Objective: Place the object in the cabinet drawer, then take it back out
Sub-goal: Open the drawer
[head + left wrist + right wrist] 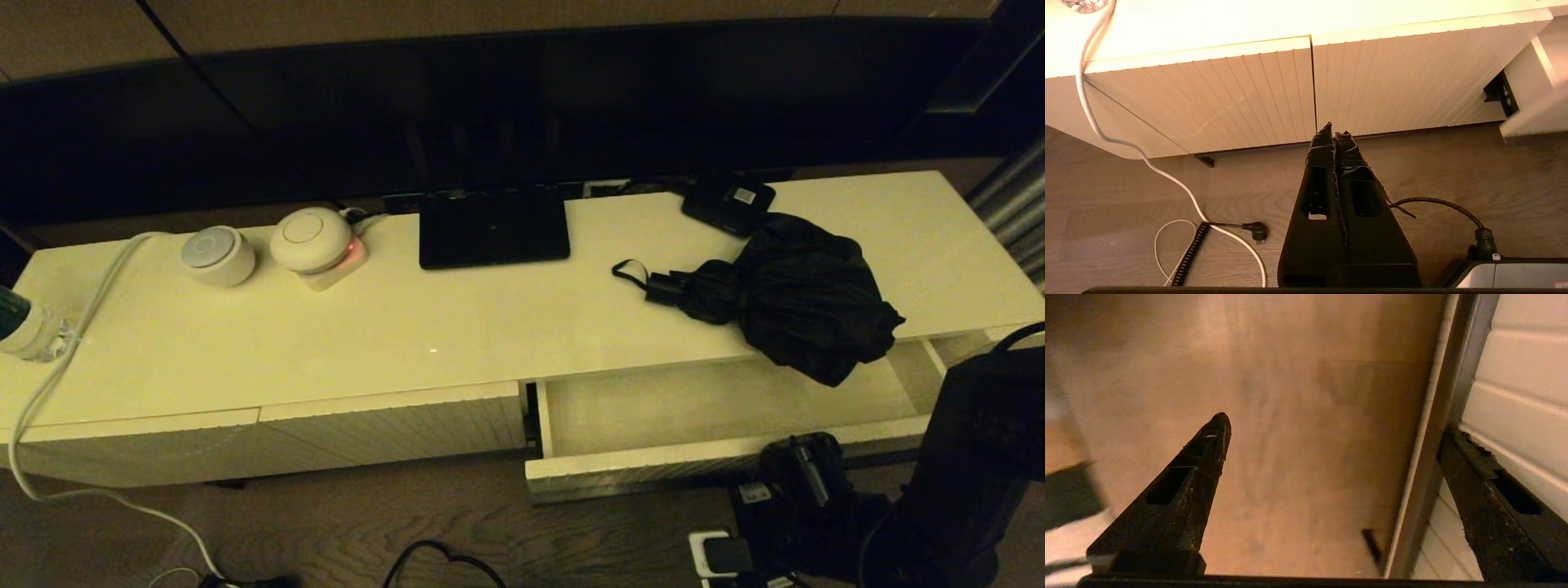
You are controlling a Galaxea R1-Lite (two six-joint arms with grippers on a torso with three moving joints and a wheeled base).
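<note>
- Umbrella (804,294) lies on the cabinet top (424,327), its loose fabric drooping over the front edge above the open drawer (718,412) (handle and wrist loop point toward the robot's left).
- Right gripper (1331,457) sits low at the drawer's ribbed front, fingers spread wide, holding nothing.
- Left gripper (1334,134) hangs above the floor before the closed fronts, fingers pressed together, empty.

My left gripper (1334,134) has two long black fingers (1314,196), tapering to tips wrapped in wrinkled black tape, each with a rectangular slot cut through it. My right gripper (1331,424) has the same black slotted fingers (1180,486) with rough, grainy faces. My right arm (980,457) is a bulky black casing.
</note>
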